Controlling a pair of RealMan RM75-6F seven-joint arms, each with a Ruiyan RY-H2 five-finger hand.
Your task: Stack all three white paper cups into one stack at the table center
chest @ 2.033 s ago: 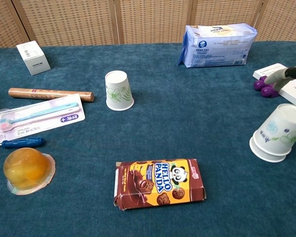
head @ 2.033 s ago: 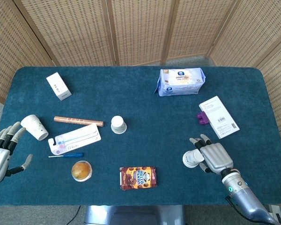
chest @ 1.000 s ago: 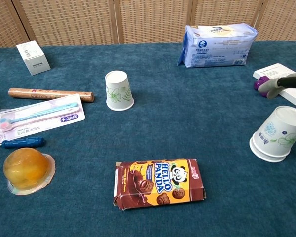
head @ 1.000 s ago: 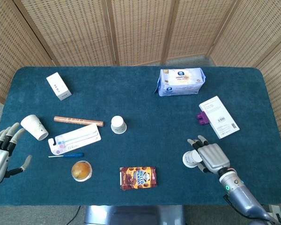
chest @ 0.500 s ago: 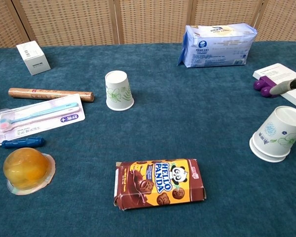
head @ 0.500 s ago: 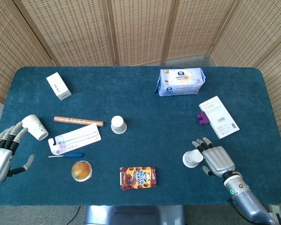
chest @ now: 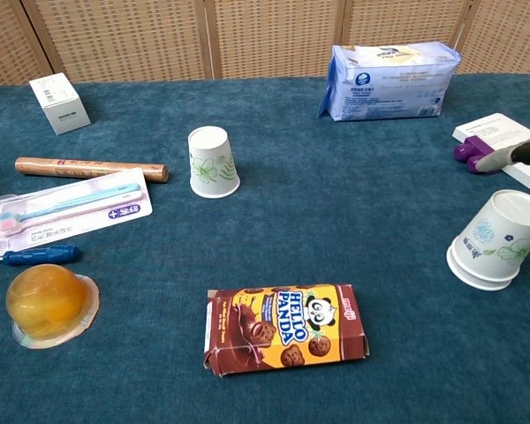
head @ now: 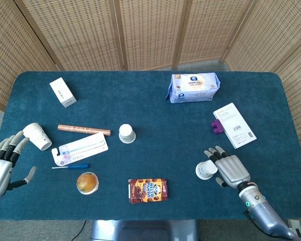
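White paper cups sit on the dark blue felt table (head: 155, 100): one smooth tapered cup with green leaf print (chest: 213, 162) upside down near the centre, two nested, tilted rim-down cups (chest: 499, 239) just beside the grey right hand (head: 230, 168), whose fingers spread wide, holding nothing, and one tipped cup (head: 36, 136) near the splayed, empty left hand (head: 2, 165).
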